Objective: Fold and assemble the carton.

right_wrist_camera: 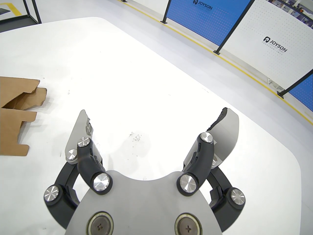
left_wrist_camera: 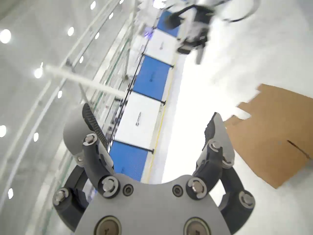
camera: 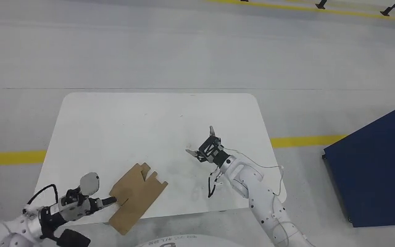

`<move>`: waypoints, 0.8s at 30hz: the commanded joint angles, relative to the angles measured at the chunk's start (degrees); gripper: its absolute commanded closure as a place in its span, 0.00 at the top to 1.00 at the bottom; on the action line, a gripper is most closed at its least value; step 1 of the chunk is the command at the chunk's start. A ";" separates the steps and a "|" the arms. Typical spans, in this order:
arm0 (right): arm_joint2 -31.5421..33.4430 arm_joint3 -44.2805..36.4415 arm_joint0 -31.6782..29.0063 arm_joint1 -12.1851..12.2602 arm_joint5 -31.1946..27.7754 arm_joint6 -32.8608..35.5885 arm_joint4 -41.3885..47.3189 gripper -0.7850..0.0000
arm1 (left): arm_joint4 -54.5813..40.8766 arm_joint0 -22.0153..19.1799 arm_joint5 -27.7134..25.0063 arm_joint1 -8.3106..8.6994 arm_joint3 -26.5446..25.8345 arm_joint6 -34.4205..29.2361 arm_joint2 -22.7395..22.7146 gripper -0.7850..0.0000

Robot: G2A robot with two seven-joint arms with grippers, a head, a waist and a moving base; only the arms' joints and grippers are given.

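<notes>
While the carton (camera: pixel 137 194) lies flat on the table (camera: pixel 154 123) by the left fingers (left_wrist_camera: pixel 218 135), they and the right fingers (right_wrist_camera: pixel 79 128) are spread wide, holding nothing, so all the folding is left.

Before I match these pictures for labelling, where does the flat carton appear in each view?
Top view: the carton lies flat by the table's near edge.
Left wrist view: the carton lies just past the open left pincer.
Right wrist view: the carton lies off to one side of the open right pincer.
Shared landmark: the white table under it.
</notes>
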 commanded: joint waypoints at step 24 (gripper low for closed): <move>0.00 0.00 0.00 0.00 0.00 0.00 0.00 1.00 | 27.78 1.62 8.08 4.09 8.00 -5.15 9.11 0.65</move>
